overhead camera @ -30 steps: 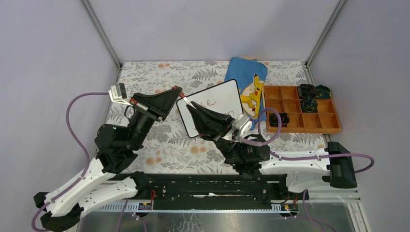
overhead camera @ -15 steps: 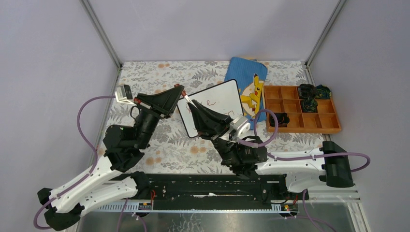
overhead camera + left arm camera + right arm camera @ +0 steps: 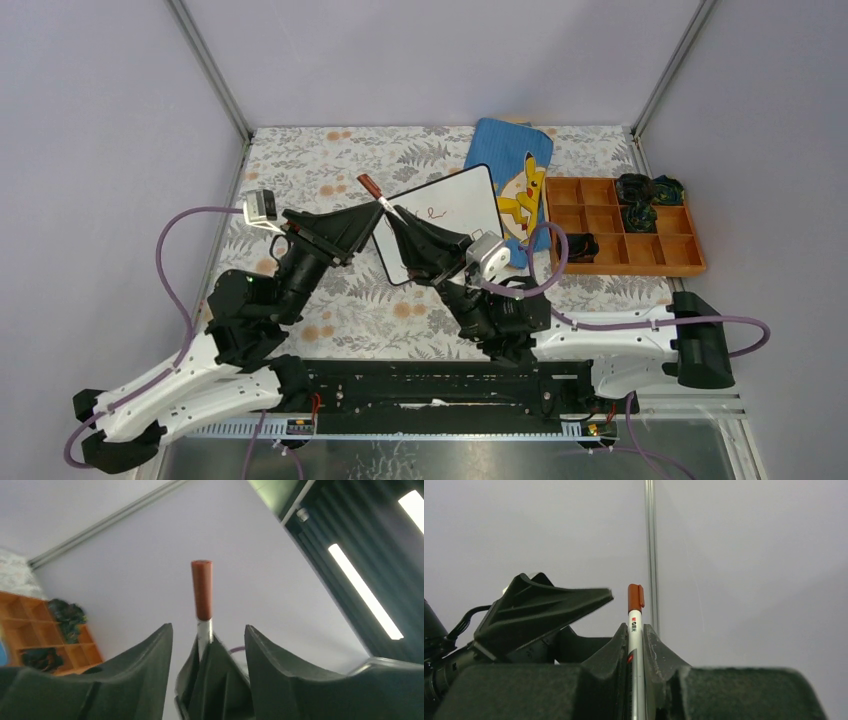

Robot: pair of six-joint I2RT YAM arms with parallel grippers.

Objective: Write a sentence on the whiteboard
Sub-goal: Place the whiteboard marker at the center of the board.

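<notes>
On my left, the left gripper [image 3: 370,213], with matte black wedge fingers, stands parted and grips nothing. The brown-red cap [image 3: 202,587] rises in the gap between the fingers, untouched. The right gripper [image 3: 394,221] is clamped on the slim white marker [image 3: 635,622], which has its cap on. Just beyond it lies the whiteboard [image 3: 462,205], glossy white in a thin black rounded frame. It sits skewed on the floral cloth [image 3: 320,160], bears red strokes, and has its right edge against the blue pouch [image 3: 505,150]. Far right sits a wooden compartment tray [image 3: 625,270].
</notes>
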